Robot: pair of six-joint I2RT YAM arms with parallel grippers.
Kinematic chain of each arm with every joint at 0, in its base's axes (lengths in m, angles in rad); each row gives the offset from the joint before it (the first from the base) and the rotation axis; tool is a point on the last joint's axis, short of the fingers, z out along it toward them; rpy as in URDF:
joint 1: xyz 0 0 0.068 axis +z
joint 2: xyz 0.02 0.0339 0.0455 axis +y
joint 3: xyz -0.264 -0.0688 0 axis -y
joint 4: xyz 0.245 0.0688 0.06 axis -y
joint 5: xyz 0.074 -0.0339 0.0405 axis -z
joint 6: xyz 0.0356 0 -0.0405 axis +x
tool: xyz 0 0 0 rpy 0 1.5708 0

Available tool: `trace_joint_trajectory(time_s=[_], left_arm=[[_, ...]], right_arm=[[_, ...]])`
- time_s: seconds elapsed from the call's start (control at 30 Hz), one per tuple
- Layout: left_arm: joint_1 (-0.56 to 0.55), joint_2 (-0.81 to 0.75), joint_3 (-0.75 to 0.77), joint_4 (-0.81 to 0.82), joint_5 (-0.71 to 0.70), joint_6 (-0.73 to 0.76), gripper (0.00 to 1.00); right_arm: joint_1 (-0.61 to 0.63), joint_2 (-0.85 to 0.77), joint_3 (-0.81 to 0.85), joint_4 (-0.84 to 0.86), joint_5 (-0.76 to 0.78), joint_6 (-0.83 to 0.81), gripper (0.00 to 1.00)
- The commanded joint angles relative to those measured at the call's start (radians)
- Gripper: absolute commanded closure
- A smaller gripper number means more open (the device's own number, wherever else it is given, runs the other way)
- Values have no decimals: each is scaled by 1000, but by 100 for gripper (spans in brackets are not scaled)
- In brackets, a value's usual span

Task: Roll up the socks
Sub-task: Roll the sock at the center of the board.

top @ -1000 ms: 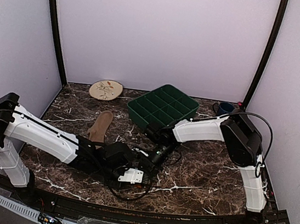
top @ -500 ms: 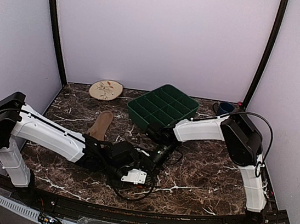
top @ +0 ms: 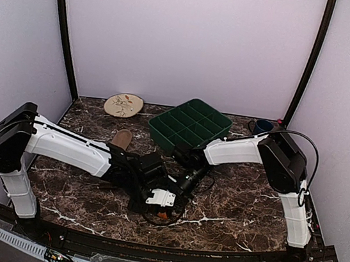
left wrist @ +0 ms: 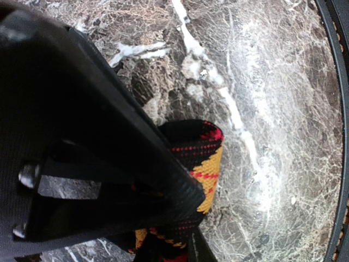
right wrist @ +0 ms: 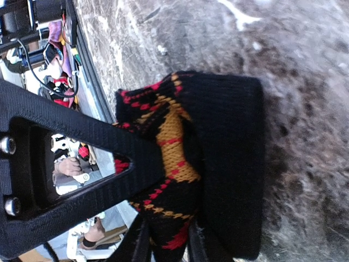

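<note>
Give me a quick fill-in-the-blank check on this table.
The round beige leaf-patterned plate sits ___ of the green compartment tray. The plain tan-brown fabric sock lies on the ___, outside the tray. The black fabric sock with red and yellow diamonds is nearer the ___ edge than the tan one.
Missing: left; table; near.

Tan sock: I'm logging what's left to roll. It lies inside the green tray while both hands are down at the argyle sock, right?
No. The tan sock lies on the table left of the green tray, not inside it; the top external view shows this. The left hand and right hand are indeed down at the argyle sock.
</note>
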Motion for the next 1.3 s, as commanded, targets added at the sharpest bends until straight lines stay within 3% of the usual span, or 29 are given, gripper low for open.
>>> trace_joint_trajectory(time_s=[0.0,0.4,0.77,1.27], left_arm=[[19,75,32,-132,150,-21,88],[61,151,140,-263,281,-61,88],[84,217,213,-370,365,-108,88],[126,300,302,-450,448,-135,88]], right_arm=[[-16,-20,-37,65,42,22,76],[-57,-147,-173,200,86,95,62],[-90,-287,-340,344,136,153,59],[-84,-613,-621,442,601,192,58]])
